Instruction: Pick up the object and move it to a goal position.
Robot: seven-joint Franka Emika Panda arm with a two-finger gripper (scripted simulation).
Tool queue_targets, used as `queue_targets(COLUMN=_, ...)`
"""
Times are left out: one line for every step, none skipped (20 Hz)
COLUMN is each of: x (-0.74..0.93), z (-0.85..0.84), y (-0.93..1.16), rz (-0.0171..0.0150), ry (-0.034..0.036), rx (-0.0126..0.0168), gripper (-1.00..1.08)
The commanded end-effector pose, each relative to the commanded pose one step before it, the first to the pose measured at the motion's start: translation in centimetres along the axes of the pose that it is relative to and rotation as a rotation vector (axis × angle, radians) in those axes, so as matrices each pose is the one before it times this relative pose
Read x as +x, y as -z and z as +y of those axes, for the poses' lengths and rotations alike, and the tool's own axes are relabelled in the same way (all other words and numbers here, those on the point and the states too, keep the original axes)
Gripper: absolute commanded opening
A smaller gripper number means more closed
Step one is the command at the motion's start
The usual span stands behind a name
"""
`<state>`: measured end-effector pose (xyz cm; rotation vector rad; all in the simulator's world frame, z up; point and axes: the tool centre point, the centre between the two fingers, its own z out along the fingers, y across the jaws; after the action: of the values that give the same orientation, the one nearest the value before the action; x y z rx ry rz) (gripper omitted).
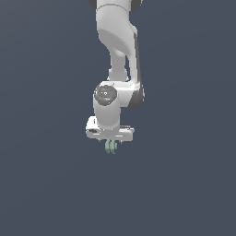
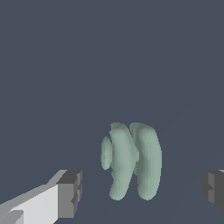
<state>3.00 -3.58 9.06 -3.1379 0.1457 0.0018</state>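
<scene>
The object is a small pale mint-green item of three curved, upright rib-like slices. In the wrist view it stands between my two grey fingertips, with a clear gap on each side. My gripper is open around it and touches nothing. In the exterior view the white arm hangs straight down over the object, whose green ribs peek out just under the white hand. The gripper is mostly hidden there behind the hand.
A plain dark blue-grey surface fills both views. No other objects, containers or edges show.
</scene>
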Motion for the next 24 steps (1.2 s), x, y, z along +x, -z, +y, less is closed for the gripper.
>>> queue_targets(x=0.002, z=0.005, y=-0.003, rz=0.00001, ry=-0.0001, rx=-0.00003, gripper=1.0)
queue_targets(x=0.0, z=-0.001, y=-0.041, rz=0.0, ry=0.0, rx=0.0, gripper=1.0)
queue_targets(x=-0.001, z=-0.002, y=-0.123, rz=0.0, ry=0.0, rx=0.0, gripper=1.0)
queue_targets(x=-0.002, z=-0.004, y=-0.204, rz=0.0, ry=0.0, rx=0.0, gripper=1.0)
queue_targets(x=-0.003, z=-0.005, y=-0.284, rz=0.0, ry=0.0, rx=0.0, gripper=1.0)
queue_targets(x=-0.005, z=0.022, y=-0.353, rz=0.00018, ry=-0.00045, rx=-0.00004, gripper=1.0)
queue_targets(x=-0.008, z=-0.008, y=-0.443, rz=0.0, ry=0.0, rx=0.0, gripper=1.0)
queue_targets(x=-0.011, z=0.031, y=-0.503, rz=0.00026, ry=-0.00064, rx=-0.00007, gripper=1.0)
queue_targets(x=-0.014, z=-0.011, y=-0.594, rz=0.0, ry=0.0, rx=0.0, gripper=1.0)
queue_targets(x=-0.015, z=0.029, y=-0.6, rz=0.00026, ry=-0.00064, rx=-0.00007, gripper=1.0)
queue_targets(x=-0.01, z=-0.01, y=-0.536, rz=0.0, ry=0.0, rx=0.0, gripper=1.0)
queue_targets(x=-0.003, z=0.02, y=-0.44, rz=0.00018, ry=-0.00045, rx=-0.00005, gripper=1.0)
queue_targets(x=0.005, z=-0.007, y=-0.367, rz=0.0, ry=0.0, rx=0.0, gripper=1.0)
queue_targets(x=0.016, z=0.023, y=-0.271, rz=0.00019, ry=-0.00045, rx=-0.00004, gripper=1.0)
queue_targets(x=0.027, z=-0.005, y=-0.198, rz=0.0, ry=0.0, rx=0.0, gripper=1.0)
queue_targets(x=0.037, z=-0.004, y=-0.113, rz=0.0, ry=0.0, rx=0.0, gripper=1.0)
queue_targets(x=0.04, z=-0.002, y=-0.038, rz=0.0, ry=0.0, rx=0.0, gripper=1.0)
queue_targets(x=0.017, z=-0.001, y=-0.001, rz=0.0, ry=0.0, rx=0.0, gripper=1.0)
queue_targets(x=0.0, z=0.0, y=0.0, rz=0.0, ry=0.0, rx=0.0, gripper=-1.0)
queue_targets(x=0.0, z=0.0, y=0.0, rz=0.0, ry=0.0, rx=0.0, gripper=-1.0)
queue_targets(x=0.0, z=0.0, y=0.0, rz=0.0, ry=0.0, rx=0.0, gripper=-1.0)
queue_targets(x=0.0, z=0.0, y=0.0, rz=0.0, ry=0.0, rx=0.0, gripper=-1.0)
queue_targets(x=0.0, z=0.0, y=0.0, rz=0.0, ry=0.0, rx=0.0, gripper=-1.0)
queue_targets(x=0.0, z=0.0, y=0.0, rz=0.0, ry=0.0, rx=0.0, gripper=-1.0)
